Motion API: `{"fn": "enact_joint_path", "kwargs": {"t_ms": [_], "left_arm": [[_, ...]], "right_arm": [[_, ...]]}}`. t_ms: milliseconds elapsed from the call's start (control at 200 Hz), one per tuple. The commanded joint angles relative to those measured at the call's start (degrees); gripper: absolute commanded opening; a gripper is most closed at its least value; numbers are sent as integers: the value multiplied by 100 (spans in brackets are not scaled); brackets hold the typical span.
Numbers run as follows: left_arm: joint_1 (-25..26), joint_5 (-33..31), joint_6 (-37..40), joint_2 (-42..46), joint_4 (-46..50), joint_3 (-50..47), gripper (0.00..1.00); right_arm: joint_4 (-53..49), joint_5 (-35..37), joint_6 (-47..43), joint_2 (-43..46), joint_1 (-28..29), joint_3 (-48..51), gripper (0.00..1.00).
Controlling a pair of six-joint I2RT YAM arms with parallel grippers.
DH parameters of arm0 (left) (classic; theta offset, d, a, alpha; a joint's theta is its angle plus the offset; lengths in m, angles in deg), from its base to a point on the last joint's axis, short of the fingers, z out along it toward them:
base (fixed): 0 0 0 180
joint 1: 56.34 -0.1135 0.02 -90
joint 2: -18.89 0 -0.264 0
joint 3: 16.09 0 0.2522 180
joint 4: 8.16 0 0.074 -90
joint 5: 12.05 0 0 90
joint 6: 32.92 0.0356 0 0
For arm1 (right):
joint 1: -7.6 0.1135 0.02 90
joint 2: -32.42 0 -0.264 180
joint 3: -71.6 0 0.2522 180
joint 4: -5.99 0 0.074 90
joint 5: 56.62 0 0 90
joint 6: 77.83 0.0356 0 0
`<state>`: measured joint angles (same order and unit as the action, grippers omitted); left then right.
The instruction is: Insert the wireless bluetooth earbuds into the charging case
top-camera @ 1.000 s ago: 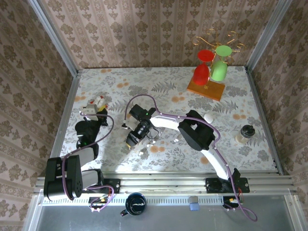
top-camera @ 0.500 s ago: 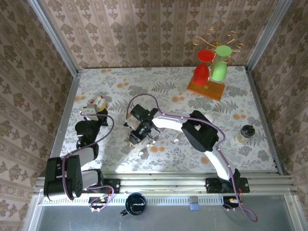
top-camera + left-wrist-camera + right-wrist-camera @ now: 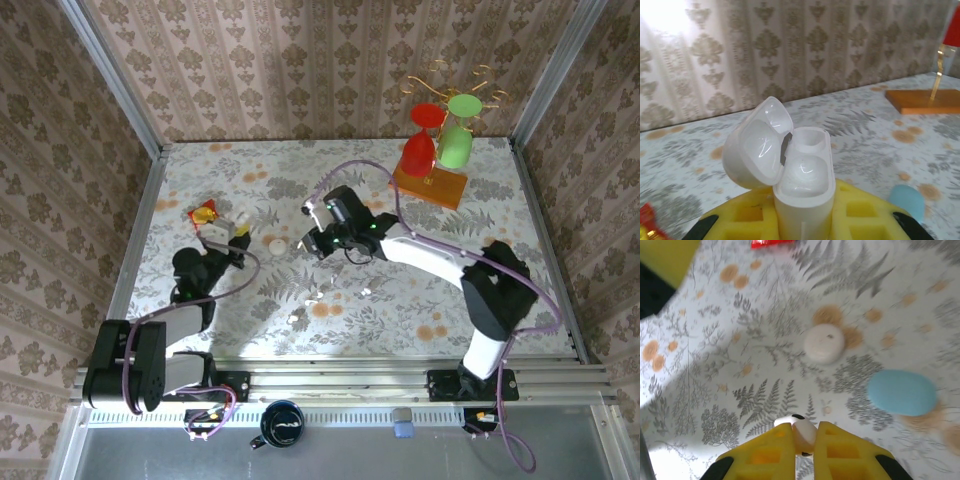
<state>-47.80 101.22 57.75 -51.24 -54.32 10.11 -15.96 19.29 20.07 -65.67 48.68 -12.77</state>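
My left gripper point(image 3: 805, 222) is closed on the case point(image 3: 802, 170), near the table's point(image 3: 400, 320) left edge. The case stands upright, long axis vertical, mouth up. Its lid point(image 3: 757, 142) is swung open and leans left in the wrist view. My right gripper point(image 3: 804, 429), over the table's middle, is pinched shut on one earbud point(image 3: 802, 437). I cannot tell which way that earbud points.

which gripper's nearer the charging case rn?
Left. The left gripper is clamped on the open charging case; the right gripper sits apart to its right, pinching an earbud.
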Motion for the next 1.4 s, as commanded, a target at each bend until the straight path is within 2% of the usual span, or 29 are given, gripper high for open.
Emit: {"fn": "enact_joint_path", "kwargs": {"t_ms": [0,235,430,680,1065,1110,1395], "left_arm": [[325,203,627,86,379,248,0],[1026,507,554,97,641,459,0],[1392,750,711,110,965,627,0],[1466,1235,639,147,958,662,0],[1506,1321,785,215,971,636,0],[1504,1491,793,227,969,649,0],[1508,1400,474,280,998,679,0]], "right_arm": [[621,525,-398,555,39,324,12],[792,1061,-1219,1115,302,511,13],[964,1215,-1686,1165,572,482,13],[802,1219,-2085,951,720,212,12],[727,1165,-2161,765,753,74,12],[722,1150,-2156,732,755,61,12],[597,912,-2240,605,787,8,11]]}}
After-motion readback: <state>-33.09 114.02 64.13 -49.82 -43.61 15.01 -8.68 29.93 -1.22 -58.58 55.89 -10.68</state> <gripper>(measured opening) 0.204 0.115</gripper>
